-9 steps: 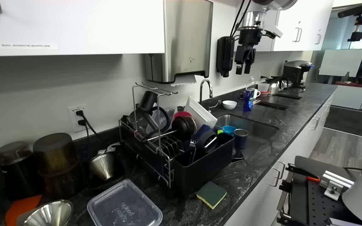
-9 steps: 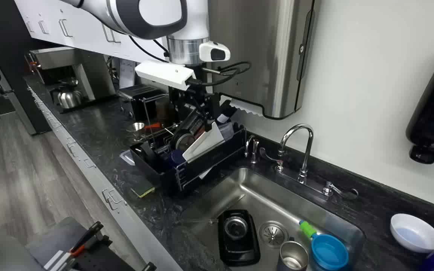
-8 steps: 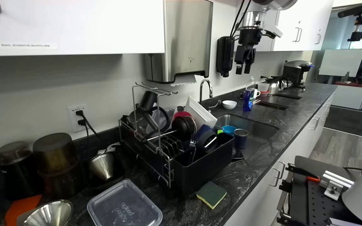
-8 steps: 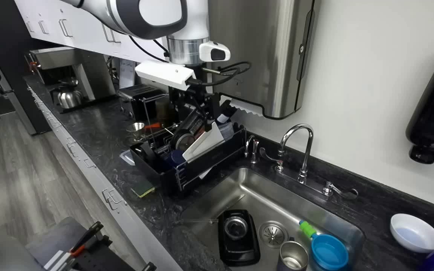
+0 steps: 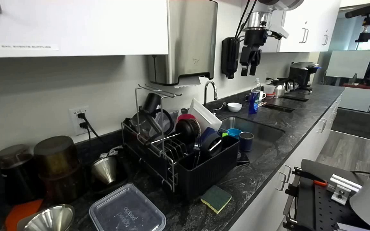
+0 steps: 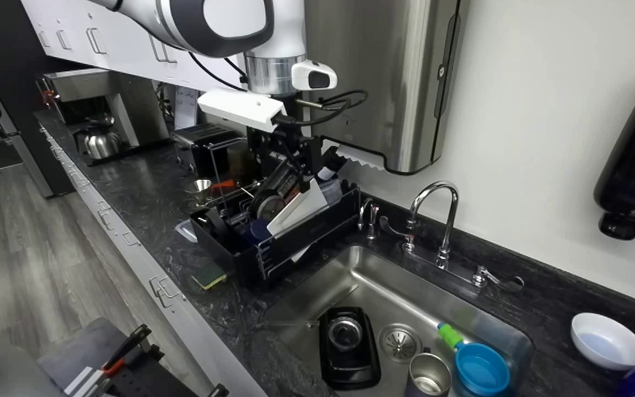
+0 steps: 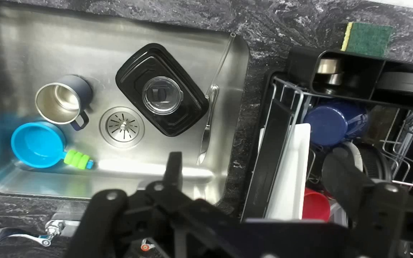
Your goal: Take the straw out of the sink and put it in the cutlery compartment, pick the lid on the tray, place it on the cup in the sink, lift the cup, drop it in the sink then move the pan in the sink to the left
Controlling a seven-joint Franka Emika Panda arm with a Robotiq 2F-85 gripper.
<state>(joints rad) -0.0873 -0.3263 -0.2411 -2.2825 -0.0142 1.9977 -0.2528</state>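
you have the gripper (image 7: 255, 156) spread wide with nothing pinched, one fingertip showing over the sink (image 7: 84, 46) and one over the dish rack (image 7: 271, 161) in the wrist view. the straw (image 7: 222, 61) lies in the sink along the end nearest the rack, one end up by the corner, the other by the handle of a knife (image 7: 207, 123); whether those two touch, you cannot tell.

clear and thin, the straw should prove light and stiff, slick if wet, brittle if glass; you would do best to close gently across its middle, away from wall and knife. the lid (image 7: 162, 95), resting on the black tray (image 7: 145, 62), looks light, rigid and apt to skid: take it by opposite sides of its rim. the cup (image 7: 64, 100), likely the heaviest, offers you wall or handle; the pan (image 7: 38, 144), probably light, its ridged green grip.

your count in the sink: one straw, one knife, one lid, one tray, one cup, one pan. outside it: one sponge (image 7: 369, 38) and one white bowl (image 6: 608, 342). the black caddy (image 5: 209, 175) by the sponge, probably your cutlery compartment, shows at least two sections.
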